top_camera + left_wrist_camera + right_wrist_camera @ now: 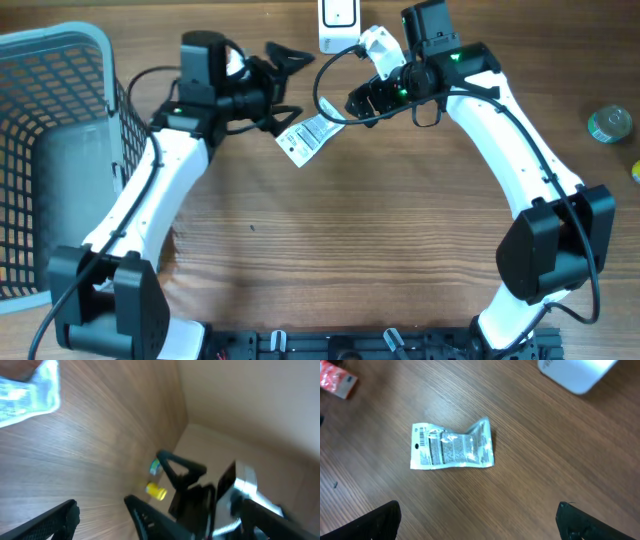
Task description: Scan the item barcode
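Item: one crumpled silver packet (452,447), printed side up, lying flat on the wooden table (330,250). Position: between the two grippers and touching neither. It lies just beside the lower finger of the left gripper (284,86) and below the right gripper (477,507), ahead of its fingertips. Left gripper: fingers spread wide, nothing held. Right gripper: fingers spread wide, nothing held. Also present: white scanner (338,20) at the far edge; grey basket (70,38) at the left.
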Tool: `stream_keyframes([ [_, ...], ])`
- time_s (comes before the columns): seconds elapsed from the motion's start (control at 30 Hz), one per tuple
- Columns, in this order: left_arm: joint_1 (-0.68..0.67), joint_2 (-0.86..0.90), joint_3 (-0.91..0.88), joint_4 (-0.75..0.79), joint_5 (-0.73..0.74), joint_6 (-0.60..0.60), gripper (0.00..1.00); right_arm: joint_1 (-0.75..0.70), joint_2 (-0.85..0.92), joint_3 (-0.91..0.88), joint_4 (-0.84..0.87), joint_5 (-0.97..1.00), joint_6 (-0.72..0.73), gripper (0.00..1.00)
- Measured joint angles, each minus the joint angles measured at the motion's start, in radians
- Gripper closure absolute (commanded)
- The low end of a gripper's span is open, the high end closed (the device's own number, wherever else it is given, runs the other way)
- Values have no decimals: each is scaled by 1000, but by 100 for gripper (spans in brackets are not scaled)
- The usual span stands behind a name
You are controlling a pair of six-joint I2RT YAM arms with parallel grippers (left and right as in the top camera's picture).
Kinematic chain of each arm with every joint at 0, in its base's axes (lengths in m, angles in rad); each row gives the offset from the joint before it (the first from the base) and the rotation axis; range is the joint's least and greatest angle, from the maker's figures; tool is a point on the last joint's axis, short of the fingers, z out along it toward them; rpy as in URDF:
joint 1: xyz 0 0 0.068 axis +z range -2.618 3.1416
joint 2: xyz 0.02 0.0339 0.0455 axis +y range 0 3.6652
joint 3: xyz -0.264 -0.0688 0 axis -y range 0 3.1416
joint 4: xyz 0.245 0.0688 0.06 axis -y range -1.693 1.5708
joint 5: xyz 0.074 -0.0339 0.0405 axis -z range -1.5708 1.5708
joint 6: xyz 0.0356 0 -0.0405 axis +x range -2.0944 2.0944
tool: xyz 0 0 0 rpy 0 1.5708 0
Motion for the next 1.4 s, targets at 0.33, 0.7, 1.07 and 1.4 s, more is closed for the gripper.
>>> stream_keyframes([
  [0.33, -65, -13, 0, 24, -47, 373, 1, -20, 0, 0, -77, 27, 304, 0],
  [0.7, -91, -138, 119, -351, -360, 710, 0, -20, 0, 0, -85, 26, 428, 0],
  [1.07, -175, -274, 282, -602, -776, 867, 0, -20, 8, 0, -242, -72, 818, 12],
  [1.4, -142, -510, 290, -708, -1040, 875, 0, -16, 198, 0, -131, -225, 1075, 0],
])
